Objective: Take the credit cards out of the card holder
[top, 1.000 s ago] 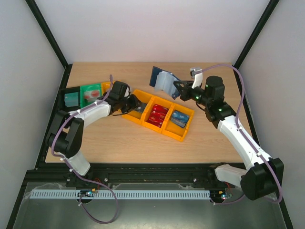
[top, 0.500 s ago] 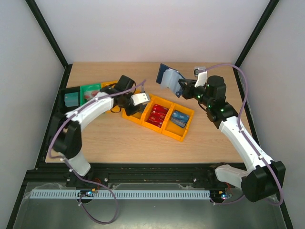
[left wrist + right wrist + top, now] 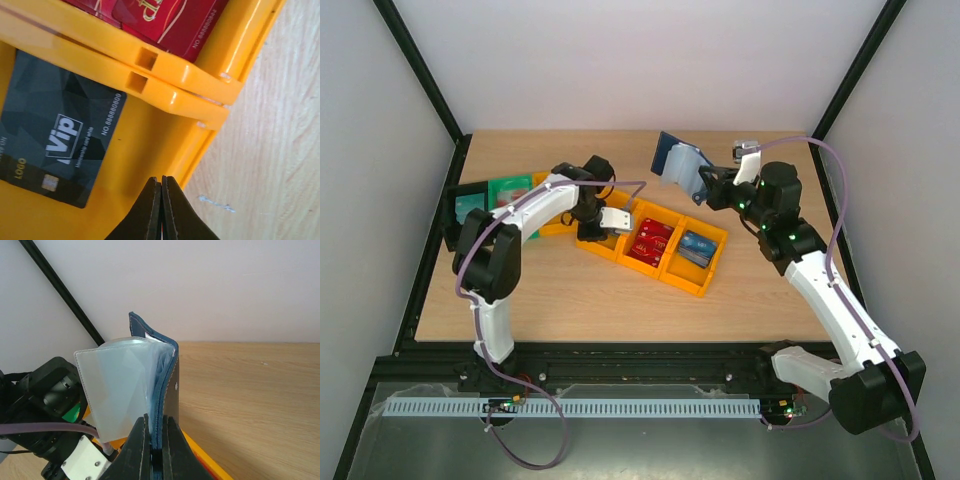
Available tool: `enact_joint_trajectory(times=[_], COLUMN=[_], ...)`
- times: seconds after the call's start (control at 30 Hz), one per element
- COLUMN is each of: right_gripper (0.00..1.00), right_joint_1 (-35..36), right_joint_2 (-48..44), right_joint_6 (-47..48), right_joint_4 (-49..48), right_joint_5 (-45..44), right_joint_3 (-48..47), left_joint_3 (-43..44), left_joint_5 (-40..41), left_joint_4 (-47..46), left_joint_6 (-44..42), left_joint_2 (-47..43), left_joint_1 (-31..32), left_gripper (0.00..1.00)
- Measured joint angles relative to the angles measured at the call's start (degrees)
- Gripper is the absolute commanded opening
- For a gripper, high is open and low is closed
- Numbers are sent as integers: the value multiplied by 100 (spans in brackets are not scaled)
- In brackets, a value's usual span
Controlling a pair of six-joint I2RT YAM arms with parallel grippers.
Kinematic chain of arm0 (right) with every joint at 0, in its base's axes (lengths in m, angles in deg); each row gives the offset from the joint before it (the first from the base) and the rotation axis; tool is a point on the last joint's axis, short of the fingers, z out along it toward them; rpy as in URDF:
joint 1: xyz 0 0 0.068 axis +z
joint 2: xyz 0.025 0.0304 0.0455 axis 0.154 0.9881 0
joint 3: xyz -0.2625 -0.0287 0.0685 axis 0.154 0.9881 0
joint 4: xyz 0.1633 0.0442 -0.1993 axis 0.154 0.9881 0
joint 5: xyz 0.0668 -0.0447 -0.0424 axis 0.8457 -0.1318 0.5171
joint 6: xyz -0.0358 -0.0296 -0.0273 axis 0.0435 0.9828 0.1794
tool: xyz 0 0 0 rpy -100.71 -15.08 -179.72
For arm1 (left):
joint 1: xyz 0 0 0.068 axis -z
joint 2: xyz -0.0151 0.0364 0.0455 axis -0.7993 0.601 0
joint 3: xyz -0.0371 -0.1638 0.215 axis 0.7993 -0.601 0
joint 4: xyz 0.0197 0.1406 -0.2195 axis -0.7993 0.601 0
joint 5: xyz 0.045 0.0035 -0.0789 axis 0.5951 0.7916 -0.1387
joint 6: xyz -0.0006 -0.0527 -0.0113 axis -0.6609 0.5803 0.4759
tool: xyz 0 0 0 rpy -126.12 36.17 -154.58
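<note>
The long orange plastic tray (image 3: 692,286) with three compartments sits in the middle of the wooden tabletop (image 3: 590,300), and everything is happening around it. The left pincer (image 3: 161,181) hangs low over the tray's left compartment with its fingers pressed tight together on nothing. Right under it a dark grey plastic card (image 3: 55,135) printed "VIP" lies flat on the compartment floor. The glossy red cards (image 3: 652,240) are in the middle compartment and a blue card (image 3: 696,247) is in the right one.

Just beyond the tray's far edge, lifted off the tabletop, the right pincer (image 3: 157,424) is clamped on the bottom edge of the small dark navy folding card holder (image 3: 169,371). It holds the holder upright, with the frosted clear sleeves (image 3: 120,390) fanned out toward the tray.

To me this looks like the pause between two extractions: one card is down and the left arm is free. The sleeves look pale and see-through, but I can't tell whether a card is tucked deeper in. Next, the left pincer would have to open, rise from the tray, and reach the fanned sleeves for whatever is left, with the right grip staying firm.
</note>
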Motion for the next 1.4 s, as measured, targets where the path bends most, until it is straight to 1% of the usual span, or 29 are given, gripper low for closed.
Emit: enact_joint_trajectory(times=[0.27, 0.57, 0.77, 1.0, 1.17, 1.4], right_gripper=[2, 2, 2, 2, 2, 2], right_joint_1=[0, 0, 0, 2, 0, 0], right_joint_2=[-26, -92, -92, -92, -98, -164], right_joint_6=[20, 44, 48, 70, 92, 133], right_joint_4=[42, 57, 72, 133, 138, 144], right_joint_5=[2, -15, -22, -28, -31, -26], right_joint_3=[0, 0, -7, -118, -118, -118], left_joint_3=[-103, -299, -297, -216, -240, -472], left_joint_5=[509, 586, 697, 811, 916, 1241], left_joint_4=[-542, -787, -1270, -1762, -2256, -3246], left_joint_6=[-227, -424, -442, -372, -286, -385], left_joint_2=[76, 396, 837, 960, 988, 925], left_joint_1=[81, 122, 144, 164, 94, 70], left_gripper=[2, 2, 2, 2, 2, 3])
